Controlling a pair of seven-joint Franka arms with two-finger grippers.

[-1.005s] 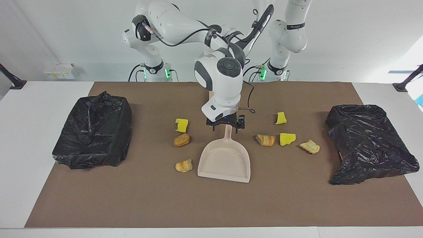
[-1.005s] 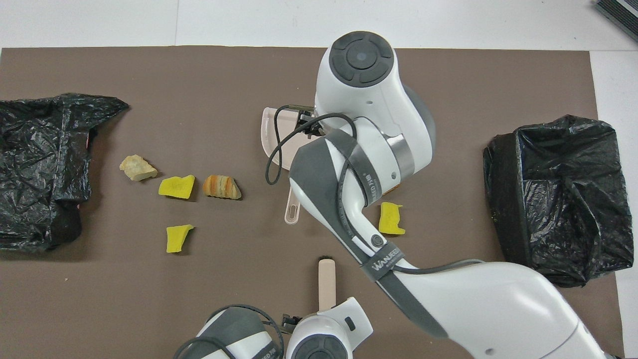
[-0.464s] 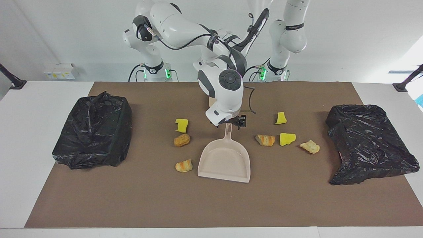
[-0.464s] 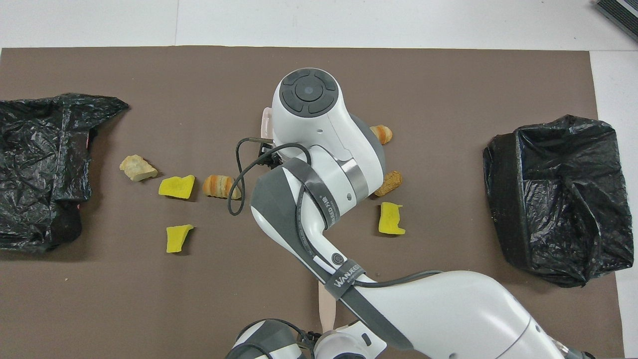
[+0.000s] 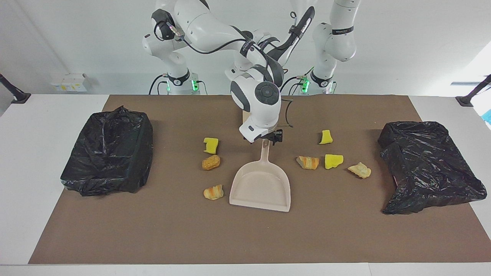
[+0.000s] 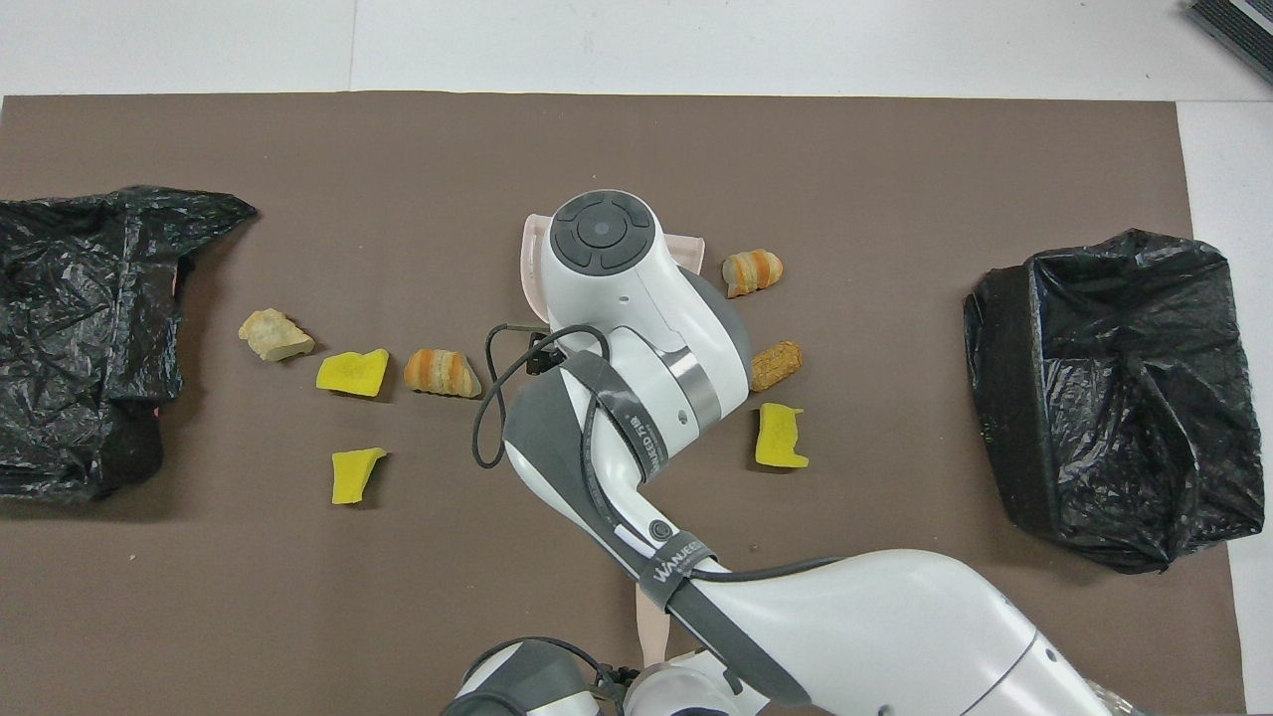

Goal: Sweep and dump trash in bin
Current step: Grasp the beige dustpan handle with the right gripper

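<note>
The beige dustpan (image 5: 261, 188) lies flat mid-table, its handle pointing toward the robots. My right gripper (image 5: 270, 138) is above that handle; its wrist hides the dustpan's middle from above, leaving only the rim (image 6: 534, 268). Trash lies on both sides of the pan: a yellow chunk (image 5: 211, 145), a brown lump (image 5: 211, 162) and a striped lump (image 5: 213, 192) toward the right arm's end, and yellow (image 5: 333, 161), striped (image 5: 308, 162) and tan (image 5: 360, 170) pieces toward the left arm's end. My left gripper (image 6: 651, 668) is closing on a beige stick (image 6: 648, 631).
Two black-bagged bins stand on the brown mat, one at the right arm's end (image 5: 109, 151) and one at the left arm's end (image 5: 425, 165). Another yellow chunk (image 5: 326, 137) lies nearer the robots. The right arm's cable (image 6: 487, 418) loops beside the pan.
The right arm has pulled back toward the robots and come down toward the end of the dustpan's handle. The left gripper has begun closing on the beige stick.
</note>
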